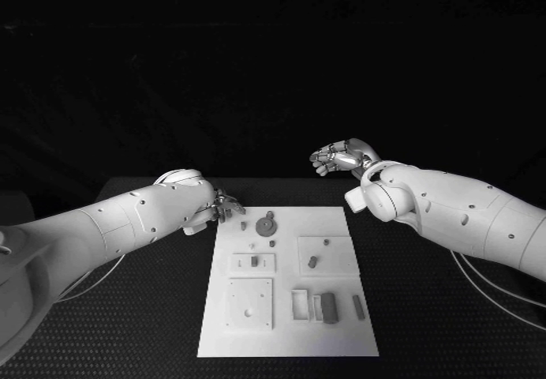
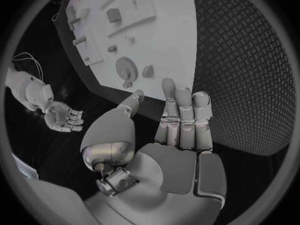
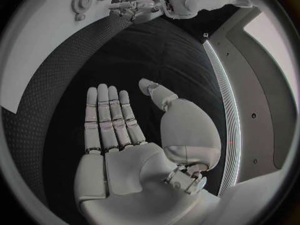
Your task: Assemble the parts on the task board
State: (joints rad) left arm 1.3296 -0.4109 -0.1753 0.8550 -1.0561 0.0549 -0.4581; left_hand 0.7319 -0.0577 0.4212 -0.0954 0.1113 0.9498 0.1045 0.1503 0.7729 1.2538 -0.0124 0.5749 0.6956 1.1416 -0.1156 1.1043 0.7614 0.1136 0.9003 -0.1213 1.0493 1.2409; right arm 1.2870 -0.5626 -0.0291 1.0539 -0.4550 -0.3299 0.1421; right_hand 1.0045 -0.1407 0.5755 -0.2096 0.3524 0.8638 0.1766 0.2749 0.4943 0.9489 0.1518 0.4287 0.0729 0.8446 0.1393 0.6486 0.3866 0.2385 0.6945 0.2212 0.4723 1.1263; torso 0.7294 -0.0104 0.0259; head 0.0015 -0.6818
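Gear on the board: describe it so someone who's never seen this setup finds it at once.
Start at the white task board in the middle of the black table and go to its far edge, near the left hand. The gear lies flat there. It is the one round, toothed disc; the neighbouring parts are small pegs and blocks.

Black table (image 1: 136,316) with a woven, dimpled surface, carrying a white task board (image 1: 290,339) flat across its middle. Board's far left corner just beside the left hand's fingertips (image 1: 233,208); white board directly beyond most of those same fingertips in the left wrist view. Far edge of the board near and below the right hand's curled fingers (image 1: 330,162), well apart from them.
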